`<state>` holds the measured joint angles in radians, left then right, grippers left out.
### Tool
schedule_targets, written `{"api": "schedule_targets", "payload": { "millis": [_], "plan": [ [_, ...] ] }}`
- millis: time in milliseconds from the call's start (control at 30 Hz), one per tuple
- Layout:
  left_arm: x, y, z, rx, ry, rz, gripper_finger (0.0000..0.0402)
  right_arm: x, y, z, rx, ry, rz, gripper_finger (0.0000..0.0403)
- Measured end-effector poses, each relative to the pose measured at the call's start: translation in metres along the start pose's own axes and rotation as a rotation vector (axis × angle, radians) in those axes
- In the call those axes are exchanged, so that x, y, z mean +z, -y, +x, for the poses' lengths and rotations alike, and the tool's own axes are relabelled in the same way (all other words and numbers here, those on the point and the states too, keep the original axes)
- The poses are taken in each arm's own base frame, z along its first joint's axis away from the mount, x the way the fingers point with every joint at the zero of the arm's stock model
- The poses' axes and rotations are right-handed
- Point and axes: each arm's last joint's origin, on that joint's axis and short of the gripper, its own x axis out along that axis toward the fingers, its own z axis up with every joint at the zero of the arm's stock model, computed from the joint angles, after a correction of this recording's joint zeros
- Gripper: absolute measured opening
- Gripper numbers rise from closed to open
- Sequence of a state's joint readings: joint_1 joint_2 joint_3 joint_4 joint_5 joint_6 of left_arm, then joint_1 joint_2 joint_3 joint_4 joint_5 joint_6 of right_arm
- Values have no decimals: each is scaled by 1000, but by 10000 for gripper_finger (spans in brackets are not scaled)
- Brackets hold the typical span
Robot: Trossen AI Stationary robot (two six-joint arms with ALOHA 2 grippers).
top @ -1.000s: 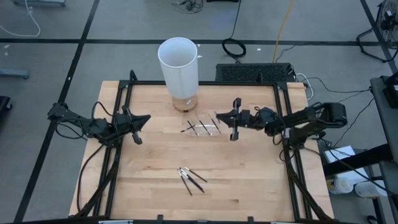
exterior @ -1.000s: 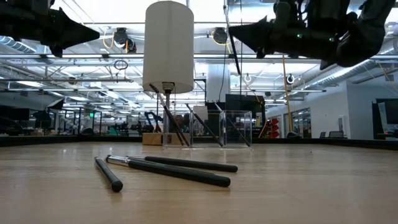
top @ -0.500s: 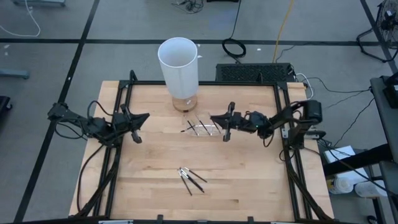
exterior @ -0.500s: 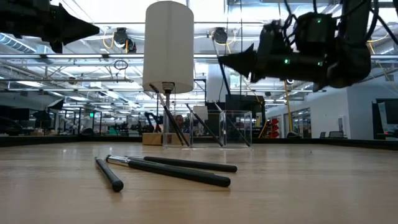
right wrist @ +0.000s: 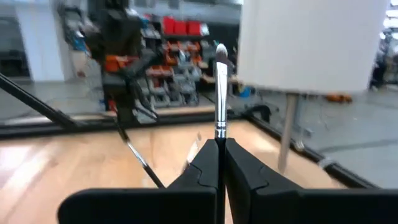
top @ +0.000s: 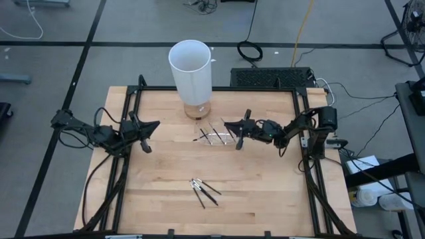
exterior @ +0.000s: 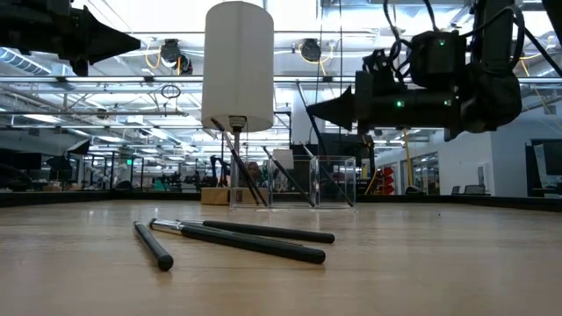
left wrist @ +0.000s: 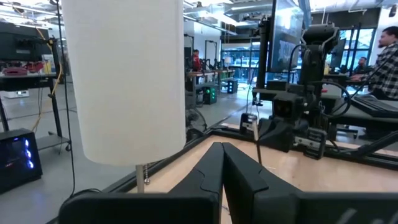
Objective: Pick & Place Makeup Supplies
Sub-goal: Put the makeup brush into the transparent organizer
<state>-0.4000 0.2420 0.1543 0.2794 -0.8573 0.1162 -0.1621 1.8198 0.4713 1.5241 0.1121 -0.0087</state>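
Three thin dark makeup sticks (top: 204, 191) (exterior: 237, 237) lie flat on the wooden table near its near edge. Several more sticks (top: 212, 135) stand slanted in a small clear tray (top: 224, 138) (exterior: 335, 180) and lean on its walls. My right gripper (top: 230, 126) (exterior: 312, 110) (right wrist: 220, 152) hovers just right of the tray, shut on one brush (top: 244, 129) with a pale tip (right wrist: 221, 53). My left gripper (top: 154, 125) (left wrist: 222, 152) waits shut above the table's left side, touching nothing. My right gripper pinches the brush between its two fingers (right wrist: 208, 163) on the dark handle just below the silver ferrule (right wrist: 220, 129). The fingers come level from the table's right and lie across the brush. The brush is lifted clear, and its bristle end sticks out past the fingers.
A tall white cylinder (top: 191, 70) (exterior: 237, 66) (left wrist: 124, 81) stands on a small base at the far edge, just left of the tray. A black frame (top: 133, 99) runs along the table's left, right and far edges. Bare wood lies between the tray and the loose sticks.
My right gripper has moved down and toward the table's left, closing on the clear tray, with the brush still in its shut fingers. The brush has tipped slightly with it. The sticks on the table and in the tray have not moved.
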Motion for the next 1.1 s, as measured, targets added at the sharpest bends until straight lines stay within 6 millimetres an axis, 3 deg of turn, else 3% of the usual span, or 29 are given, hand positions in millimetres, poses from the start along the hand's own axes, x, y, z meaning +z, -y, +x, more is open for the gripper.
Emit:
{"api": "schedule_targets", "payload": {
  "millis": [1100],
  "plan": [
    [-1, 0, 0, -2, -10, -9, 10, -22, -11, -5, -127, -225, 5, 0]
  ]
}}
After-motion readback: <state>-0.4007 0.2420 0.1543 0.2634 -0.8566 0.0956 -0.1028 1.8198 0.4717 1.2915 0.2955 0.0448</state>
